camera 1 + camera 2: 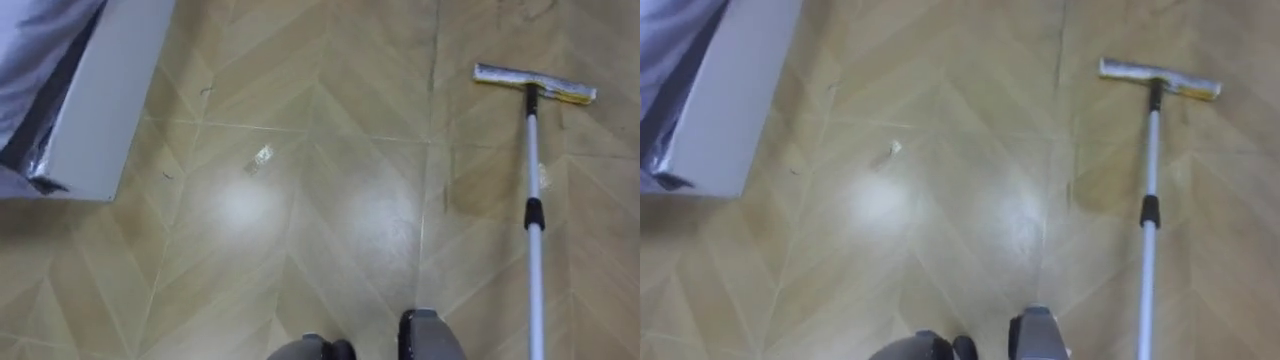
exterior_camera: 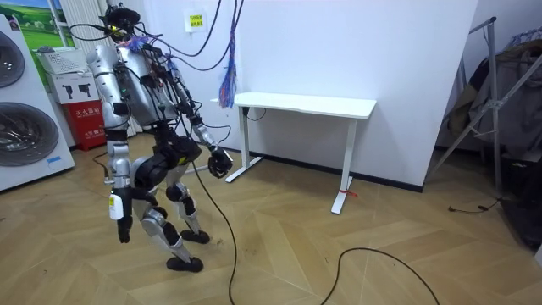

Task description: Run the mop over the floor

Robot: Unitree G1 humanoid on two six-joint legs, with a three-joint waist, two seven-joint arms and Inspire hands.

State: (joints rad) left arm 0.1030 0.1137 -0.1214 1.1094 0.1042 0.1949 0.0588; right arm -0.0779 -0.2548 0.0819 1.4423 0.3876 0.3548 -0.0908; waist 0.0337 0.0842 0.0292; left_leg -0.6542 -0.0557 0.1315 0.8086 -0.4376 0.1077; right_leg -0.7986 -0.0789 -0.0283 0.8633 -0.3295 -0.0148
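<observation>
One mop point(image 1: 532, 160) on wooden floor point(image 1: 330, 150); left robot hand point(image 2: 218, 161), right robot hand point(image 2: 118, 224), grip state unclear.

The herringbone wood floor point(image 1: 300, 120) carries a mop point(image 1: 533, 200), its flat head point(image 1: 533, 83) resting at the upper right. 1 pale scrap point(image 1: 260, 160) lies near the middle, a white panel point(image 1: 110, 100) at the left

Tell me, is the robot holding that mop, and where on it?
Cannot be told: the mop pole runs off the eye view's lower edge, so any hold lies beyond it.
</observation>
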